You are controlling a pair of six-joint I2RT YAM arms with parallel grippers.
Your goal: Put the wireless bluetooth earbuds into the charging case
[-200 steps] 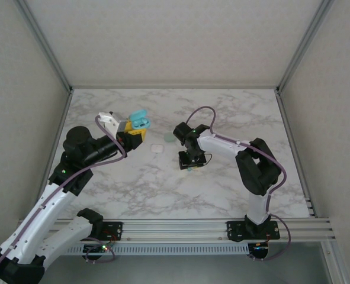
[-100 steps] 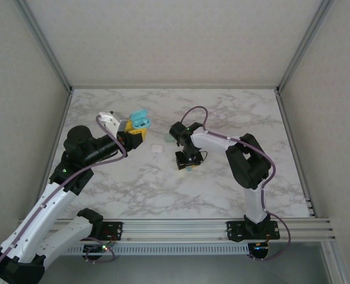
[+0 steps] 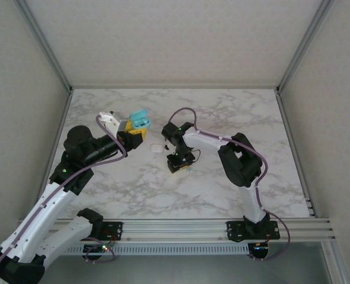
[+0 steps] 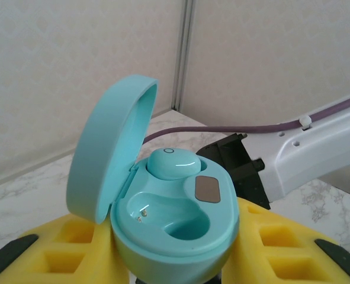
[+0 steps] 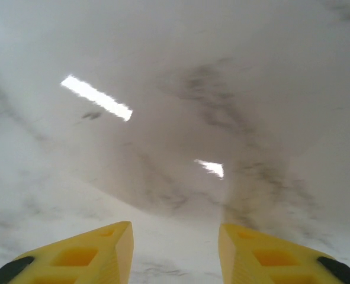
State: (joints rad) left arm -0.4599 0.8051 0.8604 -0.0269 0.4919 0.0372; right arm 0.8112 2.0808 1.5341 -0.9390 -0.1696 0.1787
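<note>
1. Hard to read from above: my right gripper [image 3: 177, 164] points down and its own wrist covers the fingertips. The whitish piece [image 3: 157, 148] just left of it is too small to tell what it is.
2. In the right wrist view, my right gripper [image 5: 175, 248] has its fingers apart with nothing between them, blurred marble table [image 5: 163, 118] below.
3. My left gripper [image 4: 175, 263] is clamped on the teal charging case [image 4: 175, 231], lid up. One earbud [image 4: 173, 164] sits in the far socket and the near socket is empty. My right arm [image 4: 317, 148] crosses behind the case.
4. Since a second ago my right gripper has slid left toward the whitish piece, while my left hasn't budged.
</note>
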